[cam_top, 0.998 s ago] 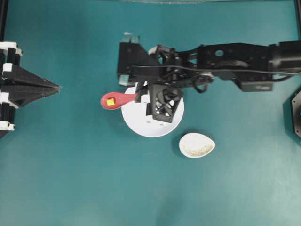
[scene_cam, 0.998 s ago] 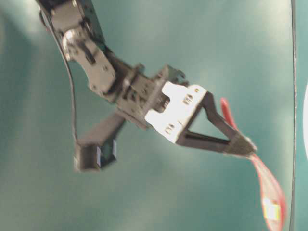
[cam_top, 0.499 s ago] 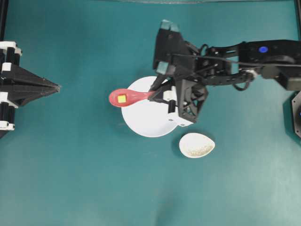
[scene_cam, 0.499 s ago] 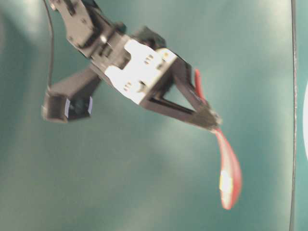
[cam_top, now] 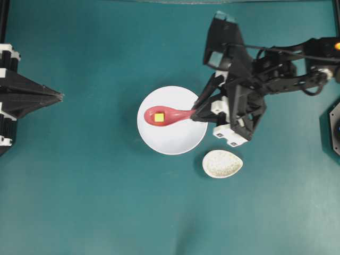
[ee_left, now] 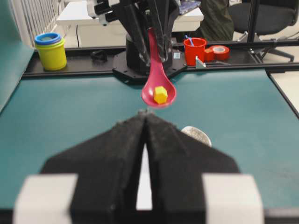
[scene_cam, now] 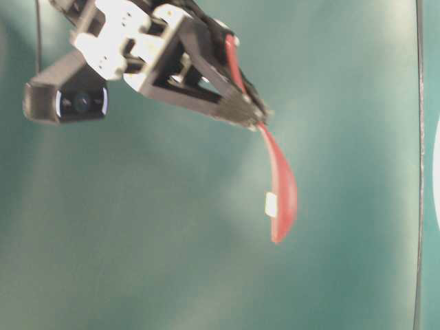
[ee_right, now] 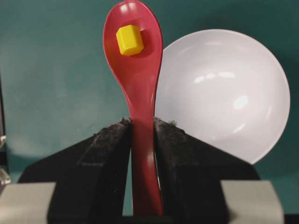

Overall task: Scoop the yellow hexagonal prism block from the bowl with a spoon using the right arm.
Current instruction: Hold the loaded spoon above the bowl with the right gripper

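Note:
My right gripper (cam_top: 195, 112) is shut on the handle of the red-pink spoon (cam_top: 169, 115), gripped between its pads (ee_right: 117, 140). In the spoon's scoop (ee_right: 133, 32) lies the yellow hexagonal prism block (cam_top: 159, 117) (ee_right: 129, 40). Seen from overhead, the scoop hangs over the white bowl (cam_top: 175, 141), which looks empty. The table-level view shows the spoon (scene_cam: 280, 184) lifted in the air with the block (scene_cam: 271, 204) in it. At the far left, away from the bowl, my left gripper (cam_top: 59, 96) is shut with nothing in it.
A small speckled off-white oval dish (cam_top: 222, 163) lies just right of and in front of the bowl. Beyond the table's far edge stand a red cup (ee_left: 194, 50), a tape roll (ee_left: 219, 50) and a yellow container (ee_left: 51, 51). My right arm's black base (cam_top: 333, 129) sits at the right edge.
My right arm has swung to the right with the spoon. The scoop with the yellow block went from beyond the bowl's left rim to over the bowl. The left gripper has moved slightly.

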